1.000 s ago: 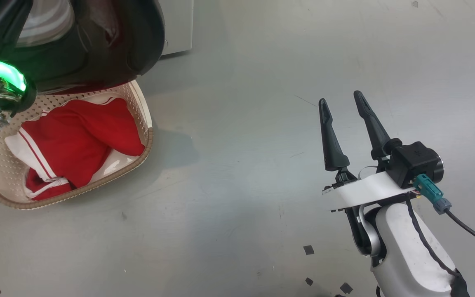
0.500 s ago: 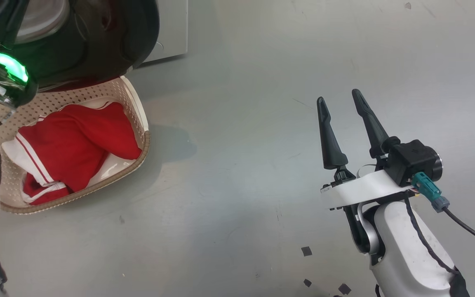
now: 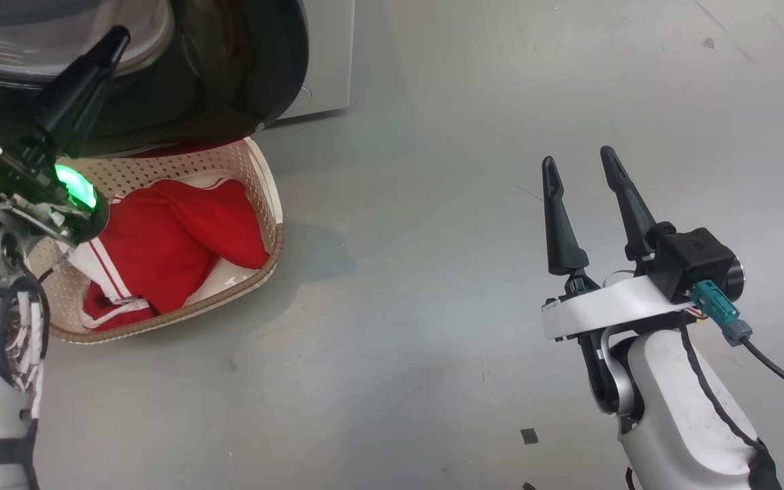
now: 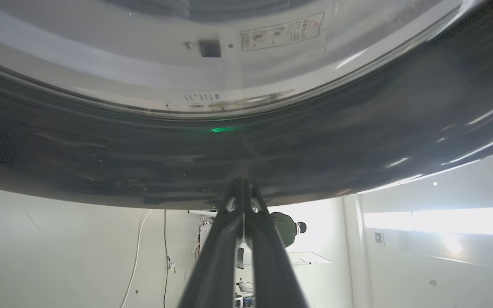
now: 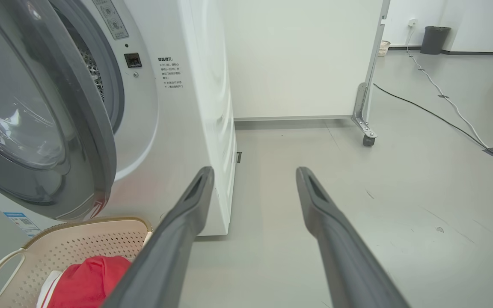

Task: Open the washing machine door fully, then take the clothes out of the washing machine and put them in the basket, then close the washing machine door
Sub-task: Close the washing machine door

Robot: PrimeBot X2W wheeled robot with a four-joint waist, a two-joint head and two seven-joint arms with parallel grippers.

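- Left gripper (image 4: 242,185): fingers pressed together, nothing pinched between them. The tips sit right at the glossy black rim of the washing machine door (image 4: 298,141). Touching or just shy of it, cannot tell which.
- The door's clear glass bowl lies just past those tips.
- Right gripper (image 3: 577,160): fingers spread wide and empty, poised over bare floor (image 3: 399,306), well apart from door and basket.
- The clothes (image 3: 174,235): red with white stripe trim, heaped in the basket (image 3: 273,248). That is beside the left wrist, back from its fingertips, and far to the right gripper's left.
- The washing machine (image 5: 186,111) stands ahead and to the left of the right gripper's fingers. Its door hangs ajar, swung off the front, with the grey ring and a sliver of drum showing behind it.
- Drum contents: too little visible to tell.
- Step in hand, as I read it: the door closing. Unloading looks done, going by the full basket.
- Next move calls for the left gripper to open and back away from the door, leaving it ajar.
- The rim is slick, so the tips need to hold their line and not skid onto the glass.
- The door's lower edge hangs over the basket's far rim, so clearance there needs watching.
- A firm last press is likely needed to latch.
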